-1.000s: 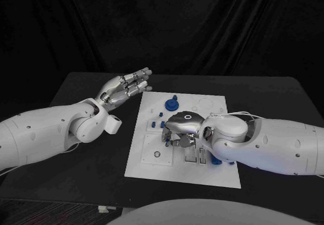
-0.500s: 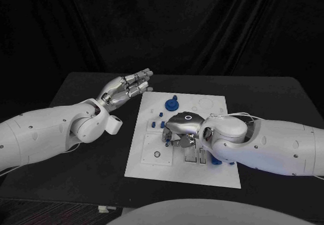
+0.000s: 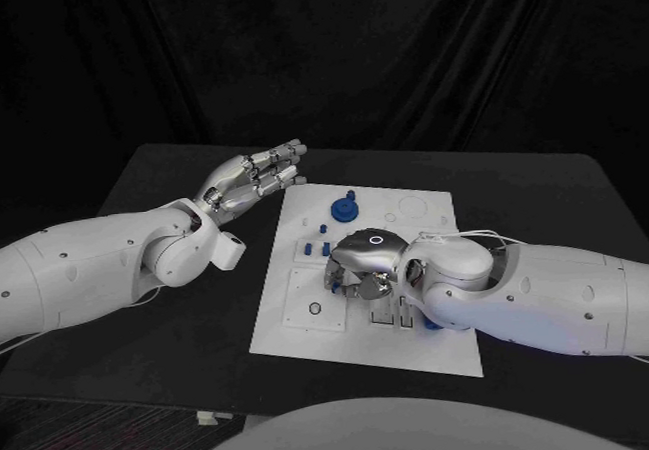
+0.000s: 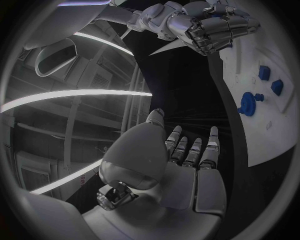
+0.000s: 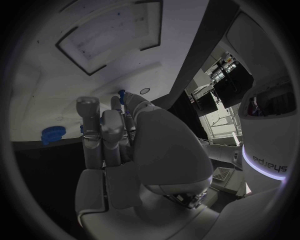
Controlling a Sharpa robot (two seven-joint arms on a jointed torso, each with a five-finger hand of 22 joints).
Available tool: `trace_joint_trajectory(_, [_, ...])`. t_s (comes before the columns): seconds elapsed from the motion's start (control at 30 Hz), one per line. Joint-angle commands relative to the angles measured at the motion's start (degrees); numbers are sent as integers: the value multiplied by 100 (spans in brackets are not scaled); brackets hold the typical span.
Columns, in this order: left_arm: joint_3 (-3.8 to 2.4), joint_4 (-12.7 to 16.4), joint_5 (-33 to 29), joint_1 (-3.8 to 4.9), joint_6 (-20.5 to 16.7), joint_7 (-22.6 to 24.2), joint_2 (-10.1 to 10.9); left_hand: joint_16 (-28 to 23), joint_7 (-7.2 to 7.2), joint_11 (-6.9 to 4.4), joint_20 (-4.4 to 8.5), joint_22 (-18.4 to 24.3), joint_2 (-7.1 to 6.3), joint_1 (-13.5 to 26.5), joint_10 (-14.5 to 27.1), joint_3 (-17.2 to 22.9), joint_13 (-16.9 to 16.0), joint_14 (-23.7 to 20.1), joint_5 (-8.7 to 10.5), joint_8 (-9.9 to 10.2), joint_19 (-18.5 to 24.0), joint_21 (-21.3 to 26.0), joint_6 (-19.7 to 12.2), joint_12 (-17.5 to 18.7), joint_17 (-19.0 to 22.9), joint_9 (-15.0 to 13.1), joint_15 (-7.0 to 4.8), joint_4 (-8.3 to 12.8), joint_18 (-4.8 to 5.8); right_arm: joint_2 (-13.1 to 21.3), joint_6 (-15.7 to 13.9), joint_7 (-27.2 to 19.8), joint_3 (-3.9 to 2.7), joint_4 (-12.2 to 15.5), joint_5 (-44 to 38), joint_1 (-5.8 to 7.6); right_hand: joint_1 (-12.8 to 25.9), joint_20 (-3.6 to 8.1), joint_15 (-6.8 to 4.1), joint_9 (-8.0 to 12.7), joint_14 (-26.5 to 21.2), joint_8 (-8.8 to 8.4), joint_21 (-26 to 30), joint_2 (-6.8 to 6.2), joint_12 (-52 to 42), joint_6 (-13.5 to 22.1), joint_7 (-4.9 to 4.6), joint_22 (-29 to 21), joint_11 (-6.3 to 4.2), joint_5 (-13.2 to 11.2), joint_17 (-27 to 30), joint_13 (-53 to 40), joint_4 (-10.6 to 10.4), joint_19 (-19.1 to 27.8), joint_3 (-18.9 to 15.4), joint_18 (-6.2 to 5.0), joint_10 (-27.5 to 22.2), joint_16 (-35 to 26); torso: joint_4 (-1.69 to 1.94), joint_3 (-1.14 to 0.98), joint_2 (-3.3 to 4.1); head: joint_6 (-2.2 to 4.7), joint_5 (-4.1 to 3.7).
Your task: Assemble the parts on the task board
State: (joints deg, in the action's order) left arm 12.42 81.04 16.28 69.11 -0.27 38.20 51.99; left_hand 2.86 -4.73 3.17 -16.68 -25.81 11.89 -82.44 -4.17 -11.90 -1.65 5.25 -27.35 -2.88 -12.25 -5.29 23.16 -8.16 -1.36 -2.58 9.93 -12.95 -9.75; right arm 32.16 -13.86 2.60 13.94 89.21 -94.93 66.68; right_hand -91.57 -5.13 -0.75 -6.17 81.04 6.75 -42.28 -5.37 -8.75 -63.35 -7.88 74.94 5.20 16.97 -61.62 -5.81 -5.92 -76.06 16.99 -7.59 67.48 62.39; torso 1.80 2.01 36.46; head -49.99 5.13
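Head view, task board [image 3: 361, 328]: white plate lying mid-table on the black table [image 3: 156, 322]; small blue parts stand on its far half, among them a round blue part [image 3: 344, 203] near the far edge
Head view, right hand [image 3: 364, 266]: lowered onto the board's middle, fingers curled downward; whether they pinch a piece cannot be told
Head view, left hand [image 3: 250, 177]: raised just beside the board's far left corner, fingers apart, holding nothing
Left wrist view, left hand [image 4: 181, 165]: palm bare, fingers extended and separated; round blue part [image 4: 248, 103] and board [image 4: 272, 135] lie beyond; the right hand [image 4: 206, 25] shows curled over the board
Right wrist view, right hand [image 5: 115, 132]: fingers bent over the board [image 5: 56, 70]; a small blue part [image 5: 121, 94] at the fingertips, grip unclear; round blue part [image 5: 52, 134] beside
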Motion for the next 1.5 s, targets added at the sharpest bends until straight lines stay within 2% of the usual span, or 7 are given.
trace_joint_trajectory(0.03, [-6, 3, -42, -10, 69, 54, -15, 22, -4, 28, -4, 7, -2, -77, -2, 12, -3, 38, -20, -23, -35, -27, 24, -19, -5, -10, 8, 30, -19, -1, 67, 18, 17, 6, -43, -35, -39, 12, 8, -10, 26, -27, 25, 2, -18, -24, 6, 527, -117, 19, 8, -4, 27, -9, -4, 10, 142, 17, 1, -2, 0, -1, 2])
trace_joint_trajectory(0.27, [-6, 4, -42, -13, 73, 49, -12, 25, -9, 28, -4, 5, 1, -87, -1, 18, -3, 40, -27, -24, -41, -28, 29, -21, -5, -10, 10, 37, -17, -1, 171, 42, 17, 11, -43, -40, 137, -24, 64, 84, -30, -241, 173, -72, 181, 288, -27, 482, -54, -199, 102, 92, -72, 73, -20, -2, -121, -86, -1, 1, -4, -1, 7])
trace_joint_trajectory(0.43, [-6, 3, -42, -15, 72, 46, -8, 25, -9, 28, -4, 5, 1, -87, -1, 18, -3, 40, -27, -24, -41, -28, 29, -21, -5, -10, 10, 37, -17, 18, 351, 92, 17, 12, -43, -41, 484, -66, 44, 247, -371, -315, 1052, -239, 477, 1743, 433, 285, 76, -737, 488, 198, -252, 478, -283, -122, -1546, -533, -1, -1, -8, -1, 15])
trace_joint_trajectory(0.77, [-6, -2, -42, -16, 59, 21, 12, 25, -14, 27, -5, 13, 3, -96, 3, 23, -2, 38, -32, -25, -42, -27, 31, -17, -4, -11, 12, 45, -16, 232, -119, 22, 14, 93, -43, -9, 502, -130, 105, 302, -552, -367, 1641, -292, 287, 2923, 696, 175, 122, -1074, 652, 194, -673, 593, -991, -177, -2526, -687, -11, 0, -5, -1, 26])
trace_joint_trajectory(1.0, [-6, 11, -43, -17, 58, 15, 40, 27, -15, 27, -4, 13, 1, -99, 6, 23, -2, 42, -34, -25, -44, -27, 32, -14, -5, -11, 12, 48, -15, 599, -548, 10, 4, 401, -43, 319, 311, -114, 90, 181, -412, -153, 1409, -158, -160, 1882, 578, 263, 108, -913, 484, 155, -937, 390, -1052, -143, -2389, -463, -12, -4, 0, -1, -22])
trace_joint_trajectory(1.27, [-5, 1, -43, -18, 45, 8, 36, 31, -16, 25, -5, 13, 0, -108, 7, 27, -2, 46, -46, -27, -50, -28, 44, -18, -6, -12, 15, 57, -14, 1285, -141, 322, 5, 731, -43, 803, 502, -124, 116, 182, -133, -95, 801, -2, -376, 1480, 297, 416, 168, -939, 221, 208, -937, 44, -1156, -54, -2033, -138, -14, -9, -6, -1, -105])
trace_joint_trajectory(1.5, [-5, -12, -43, -25, 66, 14, 33, 32, -15, 24, -4, 20, -2, -116, 9, 30, -2, 47, -65, -28, -53, -27, 43, -17, -6, -12, 16, 66, -13, 1672, -23, 452, 16, 672, -43, 820, 727, -121, 110, 227, -58, -203, 691, -59, -256, 1497, 600, 442, 174, -1092, 181, 220, -1033, -51, -1238, -38, -2101, -84, -25, -5, -2, -1, -102])
